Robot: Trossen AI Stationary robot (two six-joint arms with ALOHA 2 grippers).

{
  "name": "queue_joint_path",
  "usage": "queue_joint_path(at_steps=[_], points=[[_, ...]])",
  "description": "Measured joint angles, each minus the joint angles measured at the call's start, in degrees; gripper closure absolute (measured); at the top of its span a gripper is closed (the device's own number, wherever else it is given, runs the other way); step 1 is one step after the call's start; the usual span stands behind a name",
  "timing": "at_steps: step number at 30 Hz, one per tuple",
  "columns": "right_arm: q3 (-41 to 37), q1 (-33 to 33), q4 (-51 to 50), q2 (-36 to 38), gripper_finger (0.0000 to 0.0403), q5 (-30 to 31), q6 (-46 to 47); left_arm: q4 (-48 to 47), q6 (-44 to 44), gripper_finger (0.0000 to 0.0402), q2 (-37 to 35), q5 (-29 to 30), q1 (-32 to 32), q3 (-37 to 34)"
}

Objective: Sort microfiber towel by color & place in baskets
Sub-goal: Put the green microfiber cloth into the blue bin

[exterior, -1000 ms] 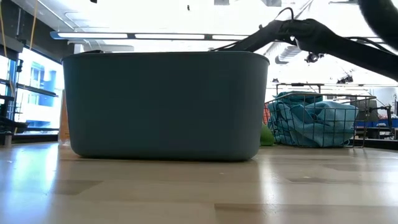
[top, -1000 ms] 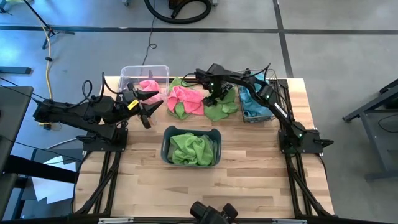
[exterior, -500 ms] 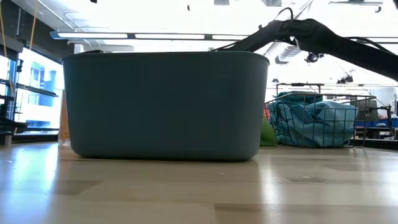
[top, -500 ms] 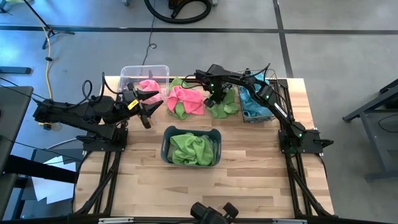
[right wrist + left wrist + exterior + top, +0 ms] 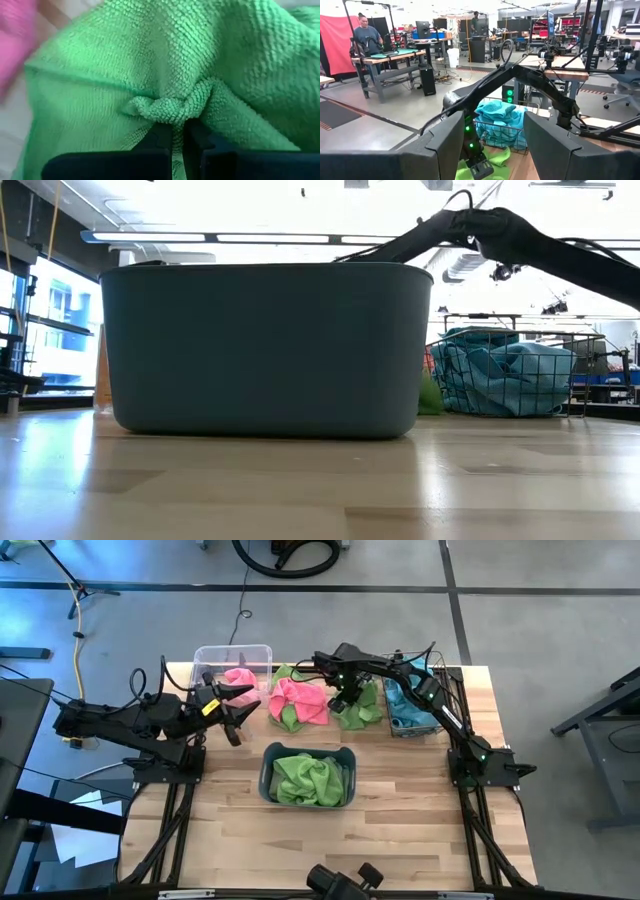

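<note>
A green towel [image 5: 362, 712] lies on the table between a pink towel [image 5: 300, 700] and the dark wire-mesh basket [image 5: 410, 708], which holds blue towels. My right gripper [image 5: 347, 700] stands over the green towel, pointing down, shut on it. The pink towel lies over another green one. The clear bin [image 5: 232, 662] at the far left holds a pink towel. The grey-blue tub [image 5: 308, 776] holds green towels. My left gripper [image 5: 233, 716] hovers open beside the clear bin, touching nothing; its wrist view [image 5: 492, 150] looks at the right arm. My right gripper pinches a bunched-up fold [image 5: 170, 111] of the green towel between its two fingers [image 5: 160, 137], away from the towel's edges. The fingers come from above, pointing down. The cloth puckers toward the pinch, and the rest of the towel [image 5: 100, 100] lies spread on the table.
The three baskets ring the towels: clear bin far left, wire basket [image 5: 505, 375] far right, tub [image 5: 265, 350] nearer the front. Bare wooden table [image 5: 400, 830] lies in front of and beside the tub. People and workbenches show in the room beyond.
My right gripper has stayed over the green towel and shut on it, gathering the cloth under it into a small bunch. The towel's outer parts have stayed flat on the table.
</note>
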State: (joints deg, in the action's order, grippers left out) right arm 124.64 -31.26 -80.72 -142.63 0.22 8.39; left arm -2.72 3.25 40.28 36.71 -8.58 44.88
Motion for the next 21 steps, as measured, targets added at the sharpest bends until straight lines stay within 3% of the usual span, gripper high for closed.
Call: queue_joint_path(at_steps=[10, 21], points=[[0.0, 0.9, 4.1, 7.7, 0.0402, -0.2, -1.4, -0.5, 0.0, 0.0209, -1.0, 0.0, 0.0, 0.0], [0.1, 2.3, 16.3, 20.0, 0.0402, 0.0, -2.4, -0.5, 0.0, 0.0209, -1.1, 0.0, 0.0, 0.0]])
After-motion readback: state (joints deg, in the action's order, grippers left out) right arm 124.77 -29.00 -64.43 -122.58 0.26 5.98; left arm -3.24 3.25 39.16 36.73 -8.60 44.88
